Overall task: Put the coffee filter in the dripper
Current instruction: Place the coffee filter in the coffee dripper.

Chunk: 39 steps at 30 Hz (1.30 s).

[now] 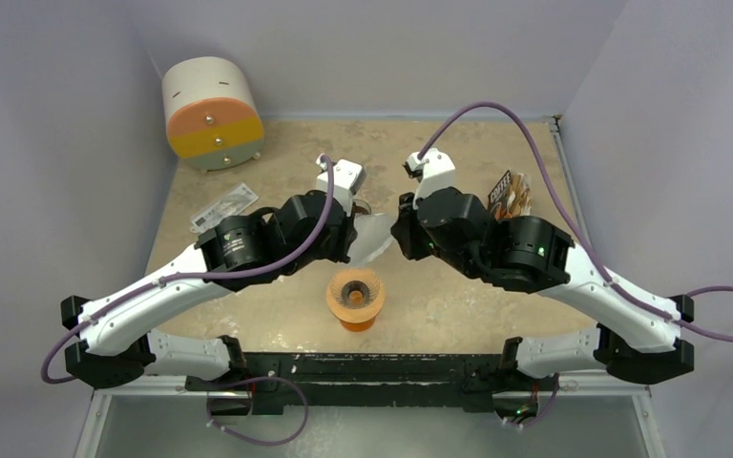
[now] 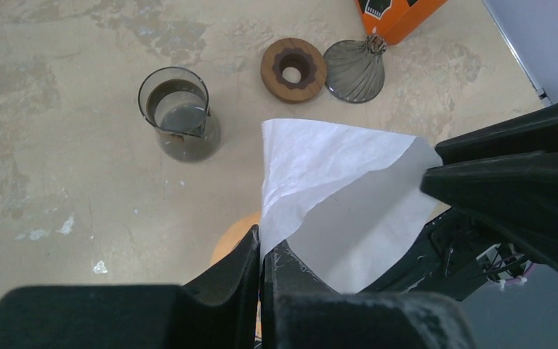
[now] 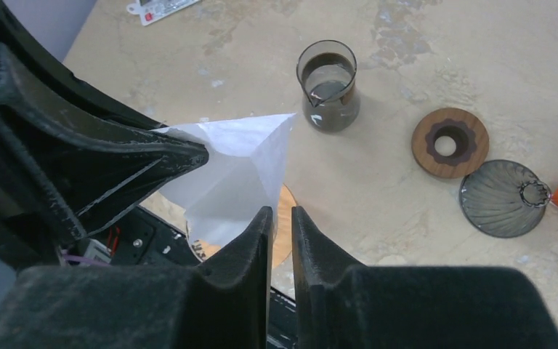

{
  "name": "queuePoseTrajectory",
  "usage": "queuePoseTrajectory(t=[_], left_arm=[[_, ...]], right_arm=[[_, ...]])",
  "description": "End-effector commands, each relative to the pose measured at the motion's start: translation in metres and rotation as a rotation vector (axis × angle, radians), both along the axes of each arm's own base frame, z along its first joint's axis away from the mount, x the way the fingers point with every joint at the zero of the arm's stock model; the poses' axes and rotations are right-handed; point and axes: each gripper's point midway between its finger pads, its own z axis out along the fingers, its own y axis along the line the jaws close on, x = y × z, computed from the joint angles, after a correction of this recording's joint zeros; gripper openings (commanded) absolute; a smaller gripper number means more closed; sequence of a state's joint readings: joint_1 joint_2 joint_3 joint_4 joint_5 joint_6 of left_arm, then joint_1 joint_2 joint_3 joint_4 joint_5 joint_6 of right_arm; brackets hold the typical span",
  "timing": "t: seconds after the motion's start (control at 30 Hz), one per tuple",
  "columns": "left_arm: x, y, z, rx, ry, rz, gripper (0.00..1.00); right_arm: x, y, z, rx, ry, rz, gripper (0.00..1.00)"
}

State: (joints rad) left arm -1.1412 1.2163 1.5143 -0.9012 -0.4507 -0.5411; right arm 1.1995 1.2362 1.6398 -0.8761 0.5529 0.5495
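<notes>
White paper coffee filter is hanging clamped in your left gripper, above the orange dripper; your right gripper, jaws slightly apart, is sitting at its edge – you should be spreading it, centring its point, lowering gently

On my screens the coffee filter was plain white and the dripper orange with a dark ribbed inside. The table was mottled beige. I saw a brown wooden ring with a darker scalloped centre, a smoky grey ribbed cone, an orange box, and a drum banded cream, orange, yellow and pale green. The cables were purple.
</notes>
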Motion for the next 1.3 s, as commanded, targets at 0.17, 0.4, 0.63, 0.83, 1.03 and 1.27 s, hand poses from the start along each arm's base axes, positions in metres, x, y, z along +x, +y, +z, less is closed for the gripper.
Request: queuePoseTrajectory(t=[0.17,0.4,0.63,0.83,1.03,1.27], left_arm=[[0.0,0.01,0.009,-0.046,0.023,0.074,0.0],[-0.006,0.011,0.009,-0.074,0.114,0.136,0.0],[-0.014,0.007,0.01,-0.097,0.203,0.167,0.0],[-0.018,0.006,0.004,-0.099,0.254,0.197,0.0],[-0.021,0.005,-0.001,-0.089,0.285,0.206,0.0],[-0.032,0.006,0.0,-0.105,0.332,0.187,0.0]], right_arm=[[-0.02,-0.009,0.047,0.187,-0.018,0.065,0.31],[-0.035,0.008,0.072,0.295,-0.001,0.177,0.28],[-0.041,0.037,0.075,0.376,0.076,0.21,0.0],[-0.036,0.055,0.064,0.385,0.132,0.174,0.0],[-0.023,0.065,0.043,0.328,0.158,0.106,0.0],[-0.016,0.068,0.013,0.246,0.2,0.042,0.0]])
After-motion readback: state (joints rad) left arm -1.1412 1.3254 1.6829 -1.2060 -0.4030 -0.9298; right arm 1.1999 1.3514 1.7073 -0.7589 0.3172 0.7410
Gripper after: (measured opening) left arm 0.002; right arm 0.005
